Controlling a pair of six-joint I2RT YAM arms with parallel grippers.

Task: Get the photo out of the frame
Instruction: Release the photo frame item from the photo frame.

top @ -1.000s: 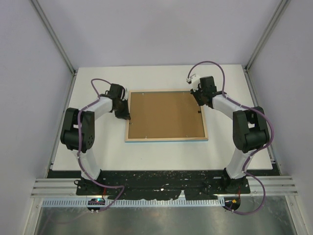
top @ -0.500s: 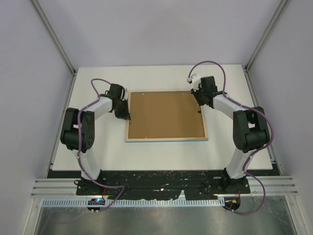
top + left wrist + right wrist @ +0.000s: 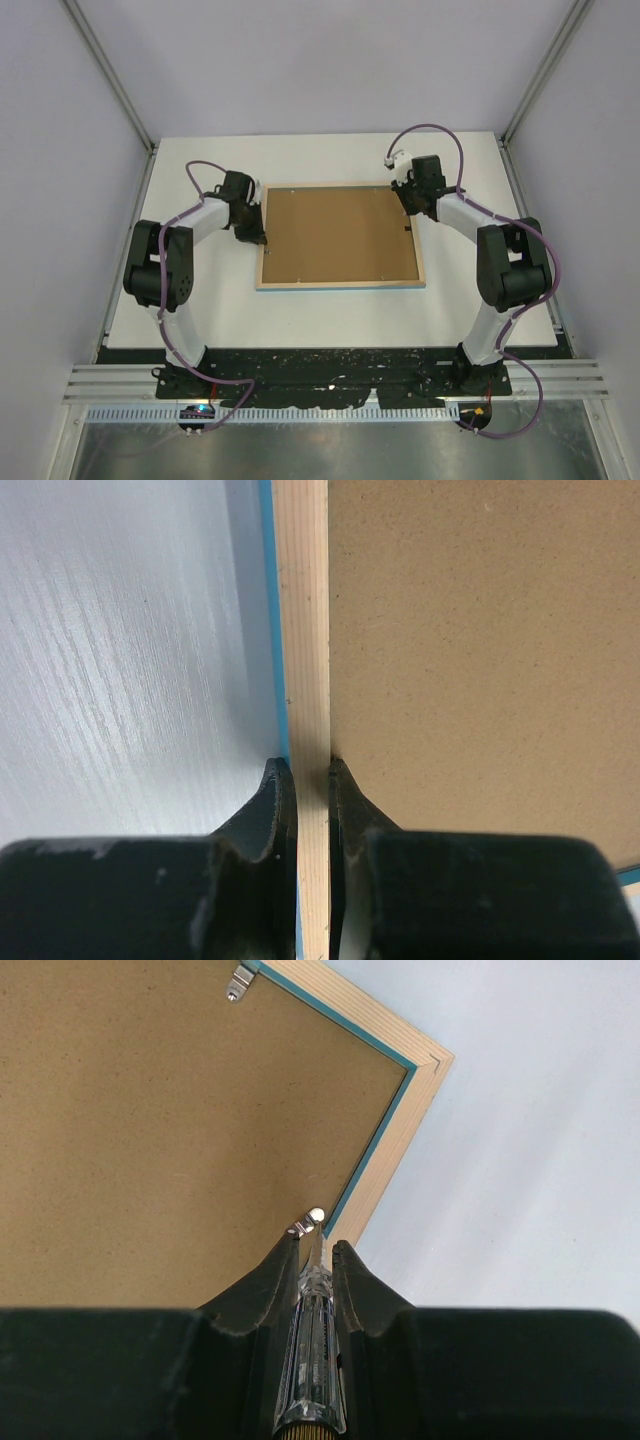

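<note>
My left gripper (image 3: pixel 305 770) is clamped across the left rail of the frame (image 3: pixel 302 620). One finger is on the outer blue edge and the other is at the seam where the rail meets the board (image 3: pixel 480 660). I judge that this arm is pinning the frame to the table (image 3: pixel 330 320).

My right gripper (image 3: pixel 315 1248) is closed on a thin clear-handled tool (image 3: pixel 312 1350), which runs out between the fingers. Its tip is at a small metal tab (image 3: pixel 302 1227) on the board's right edge, just inside the right rail. I cannot tell whether the tip actually touches the tab.

The coming move turns on that spot. The tab lies straight ahead of the right jaws, so the right arm is the nearer one, with the left arm across the frame from it. The frame's long axis runs left to right, and the right rail runs near to far. As I read it, the tip has to push the tab sideways until it is off the board.

A second tab (image 3: pixel 238 980) sits on the far rail near the far-right corner, lying over the board.

The frame lies face down with the board filling its back. The photo is not visible, and I take it to be under the board, inside the frame.
</note>
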